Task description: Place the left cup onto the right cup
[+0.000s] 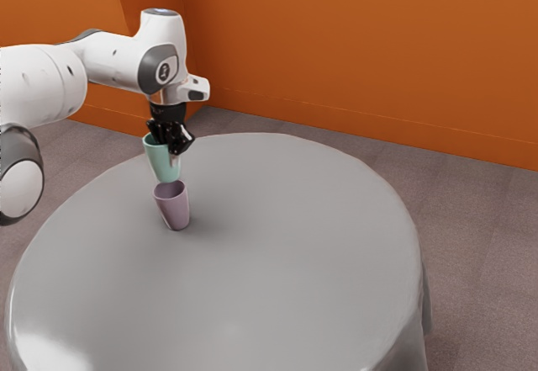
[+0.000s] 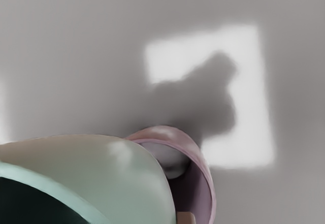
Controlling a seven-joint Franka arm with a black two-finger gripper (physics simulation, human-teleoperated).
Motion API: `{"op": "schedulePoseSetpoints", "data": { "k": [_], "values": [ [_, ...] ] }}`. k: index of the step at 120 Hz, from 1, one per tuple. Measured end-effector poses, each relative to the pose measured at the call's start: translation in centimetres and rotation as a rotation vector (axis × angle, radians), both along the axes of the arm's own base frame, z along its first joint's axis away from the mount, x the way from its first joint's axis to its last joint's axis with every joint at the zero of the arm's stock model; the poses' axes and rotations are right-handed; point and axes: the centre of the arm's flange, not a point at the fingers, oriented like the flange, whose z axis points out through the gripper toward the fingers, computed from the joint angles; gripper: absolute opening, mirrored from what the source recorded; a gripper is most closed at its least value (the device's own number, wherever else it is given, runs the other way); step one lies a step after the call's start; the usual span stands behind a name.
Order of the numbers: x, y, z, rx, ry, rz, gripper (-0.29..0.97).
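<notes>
Green cup (image 1: 160,162) is up off the counter (image 1: 336,253), hanging tilted from the end effector (image 1: 172,142). The end effector is pinching the cup's rim, apparently w/ one finger inside the mouth and one outside. The cup hangs just above the purple cup (image 1: 173,206), its base v. near that rim; whether they're touching, can't tell. Both are toward the exterior view's left side of the counter.

Handling, my read: the green cup looks light, stiff, thin-walled, smooth and prob. a bit slippery. A rim pinch is the obvious hold, but it lets the cup tip, and the lean shows that. The tapered base should nest into the other mouth if it's lined up.

Containers now. In the wrist view the purple cup (image 2: 199,155) stands upright w/ its mouth open and a pale floor showing, so it looks empty. The green cup (image 2: 96,173) is close under the hand. The bit of its inside that shows is dark, w/ no contents I can make out.
</notes>
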Motion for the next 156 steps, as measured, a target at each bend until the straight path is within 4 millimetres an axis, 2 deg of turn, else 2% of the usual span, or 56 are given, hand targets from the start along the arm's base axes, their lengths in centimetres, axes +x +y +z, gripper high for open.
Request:
{"op": "schedulePoseSetpoints", "data": {
  "k": [53,134,156],
  "values": [
    [-0.6,-1.9,0.2,-0.012,0.003,-0.018,-0.10],
    [-1.7,-1.6,-0.2,-0.015,0.012,0.009,-0.10],
    [-1.7,-0.9,-0.3,-0.009,0.012,0.021,-0.10]
  ]
}}
